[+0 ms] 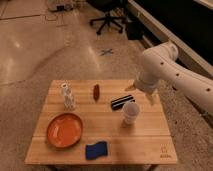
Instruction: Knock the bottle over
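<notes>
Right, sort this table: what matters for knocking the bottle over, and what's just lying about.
For the job: bottle, far left on the table; tool, over its far right edge.
Lying about: red oblong object, black striped bar, paper cup, orange plate, blue sponge.

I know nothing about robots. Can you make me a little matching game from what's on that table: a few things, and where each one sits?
Things:
1. bottle
2. orange plate
3. blue sponge
4. gripper

Places:
A. near edge of the table, about the middle
B. over the far right part of the table, just beyond the white cup
C. far left, standing upright
D. near left

Pairs: 1-C, 2-D, 3-A, 4-B
</notes>
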Controlling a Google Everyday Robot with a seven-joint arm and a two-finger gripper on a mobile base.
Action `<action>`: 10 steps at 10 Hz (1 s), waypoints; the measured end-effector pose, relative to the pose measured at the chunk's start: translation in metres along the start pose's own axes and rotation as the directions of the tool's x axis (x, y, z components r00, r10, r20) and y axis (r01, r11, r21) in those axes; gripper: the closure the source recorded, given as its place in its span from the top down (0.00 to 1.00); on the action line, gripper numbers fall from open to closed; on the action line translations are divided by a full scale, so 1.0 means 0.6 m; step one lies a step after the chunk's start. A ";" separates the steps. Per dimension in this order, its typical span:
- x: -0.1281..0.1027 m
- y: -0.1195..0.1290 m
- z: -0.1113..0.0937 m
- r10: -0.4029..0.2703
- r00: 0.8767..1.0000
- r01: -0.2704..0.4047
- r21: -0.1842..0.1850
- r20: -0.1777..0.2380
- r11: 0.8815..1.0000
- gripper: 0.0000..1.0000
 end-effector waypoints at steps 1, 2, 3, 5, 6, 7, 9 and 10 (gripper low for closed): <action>-0.004 -0.041 -0.001 -0.043 0.999 0.043 0.001 -0.007 0.999 0.80; -0.008 -0.072 0.003 -0.075 0.997 0.075 -0.001 -0.008 0.997 0.80; -0.011 -0.111 0.009 -0.112 0.994 0.112 -0.004 -0.010 0.994 0.80; -0.022 -0.182 0.021 -0.179 0.984 0.179 -0.010 -0.015 0.984 0.80; -0.027 -0.206 0.025 -0.199 0.980 0.199 -0.008 -0.014 0.980 0.80; -0.029 -0.231 0.035 -0.213 0.977 0.213 -0.004 0.004 0.977 0.80; -0.046 -0.282 0.046 -0.248 0.968 0.247 0.022 0.040 0.969 0.80; -0.055 -0.309 0.051 -0.268 0.962 0.266 0.037 0.054 0.963 0.80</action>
